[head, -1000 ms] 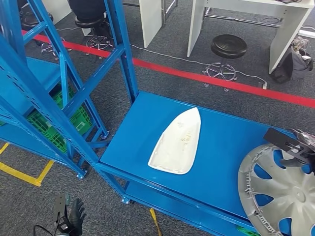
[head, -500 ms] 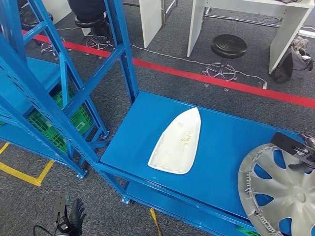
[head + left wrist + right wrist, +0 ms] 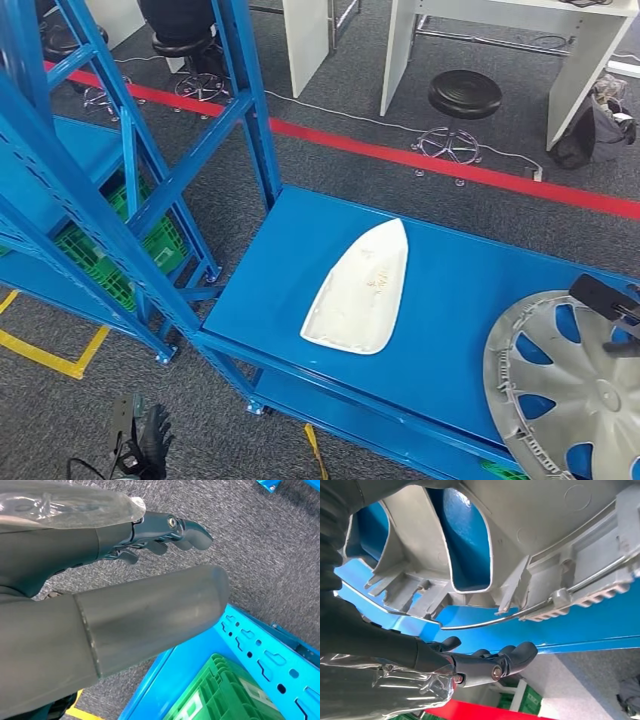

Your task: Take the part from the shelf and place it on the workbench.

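Looking from the head view, the silver wheel cover [image 3: 564,385] lies on the blue table [image 3: 453,300] at its right end, with its near rim over the table's front edge. The right robot hand [image 3: 615,312] comes in from the right edge and sits at the far right rim of the wheel cover — from here it is not clear if it touches it. A white curved panel [image 3: 358,290] lies flat in the middle of the table, well apart from the wheel cover. The left robot hand [image 3: 143,445] hangs low over the grey carpet, in front of the blue shelf [image 3: 98,215], with nothing in it.

At the left wrist, the left robot hand [image 3: 151,560] has its fingers [image 3: 185,530] stretched out and apart from the thick thumb, above the carpet; a green crate [image 3: 226,695] sits in the shelf frame beside it.

At the right wrist, the ribbed inner side of the wheel cover [image 3: 531,545] is very close. The right robot hand [image 3: 471,660] has its dark fingers [image 3: 516,655] extended and loose — they close on nothing, and a gap of blue table shows between them and the cover.
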Controlling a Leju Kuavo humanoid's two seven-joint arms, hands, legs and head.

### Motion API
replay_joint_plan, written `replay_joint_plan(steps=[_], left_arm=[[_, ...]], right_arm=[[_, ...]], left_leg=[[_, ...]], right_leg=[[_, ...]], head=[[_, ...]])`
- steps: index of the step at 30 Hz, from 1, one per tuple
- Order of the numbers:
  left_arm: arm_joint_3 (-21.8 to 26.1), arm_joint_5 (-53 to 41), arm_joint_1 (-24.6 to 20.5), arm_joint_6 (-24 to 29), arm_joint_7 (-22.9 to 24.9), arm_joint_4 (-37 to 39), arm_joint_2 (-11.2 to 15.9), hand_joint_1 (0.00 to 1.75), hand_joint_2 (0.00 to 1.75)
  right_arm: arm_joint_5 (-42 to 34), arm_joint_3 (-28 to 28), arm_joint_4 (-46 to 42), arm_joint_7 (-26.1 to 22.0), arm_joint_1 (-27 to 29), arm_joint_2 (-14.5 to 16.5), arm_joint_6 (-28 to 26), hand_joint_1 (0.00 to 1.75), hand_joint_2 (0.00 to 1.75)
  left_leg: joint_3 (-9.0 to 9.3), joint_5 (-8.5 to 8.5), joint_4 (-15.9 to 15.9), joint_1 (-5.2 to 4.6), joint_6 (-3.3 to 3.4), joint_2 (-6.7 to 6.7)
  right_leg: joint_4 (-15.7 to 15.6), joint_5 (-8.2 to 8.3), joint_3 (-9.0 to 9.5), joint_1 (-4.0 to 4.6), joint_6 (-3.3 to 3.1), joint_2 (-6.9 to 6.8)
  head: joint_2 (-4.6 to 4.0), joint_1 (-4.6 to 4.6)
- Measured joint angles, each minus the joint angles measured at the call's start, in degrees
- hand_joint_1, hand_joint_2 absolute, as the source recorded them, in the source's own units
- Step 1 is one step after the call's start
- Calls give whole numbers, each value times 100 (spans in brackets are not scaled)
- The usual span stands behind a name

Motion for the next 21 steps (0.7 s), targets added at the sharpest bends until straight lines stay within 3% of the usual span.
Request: replay_joint_plan(steps=[21], left_arm=[[0, -35, -2, 21, 0, -2, -1, 0, 0]], right_arm=[[-28, -105, 436, -85, -16, 2, -102, 0, 175]], left_leg=[[15, 0, 1, -1, 0, -3]], right_leg=[[-1, 0, 19, -1, 0, -1]], head=[[0, 0]])
